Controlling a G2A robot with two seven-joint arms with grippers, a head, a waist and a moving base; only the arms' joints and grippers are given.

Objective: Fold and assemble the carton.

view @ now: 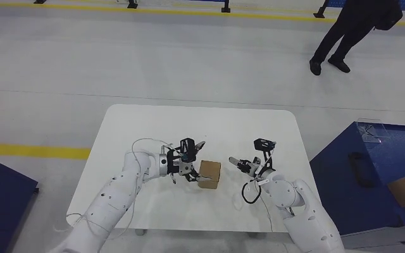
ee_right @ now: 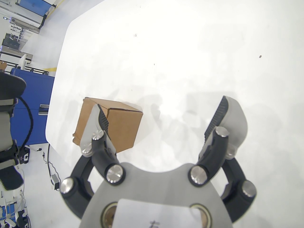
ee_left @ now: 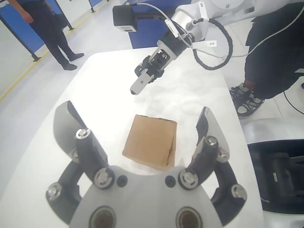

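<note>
A small brown carton (view: 209, 173) stands closed up as a box on the white table (view: 190, 120), near its middle. My left gripper (view: 188, 163) is open just to the left of it; in the left wrist view the carton (ee_left: 150, 142) sits low between the spread fingers of that gripper (ee_left: 136, 109), not touched. My right gripper (view: 235, 162) hovers a short way to the right of the carton, open and empty. In the right wrist view the carton (ee_right: 123, 126) lies partly behind one finger of the right gripper (ee_right: 161, 103). The left wrist view shows the right gripper (ee_left: 136, 88) beyond the carton.
The table's far half (ee_right: 190, 36) is bare white surface. A blue cabinet (view: 354, 171) stands off the table's right side. The table's front edge (ee_right: 51, 129) runs well clear of the carton.
</note>
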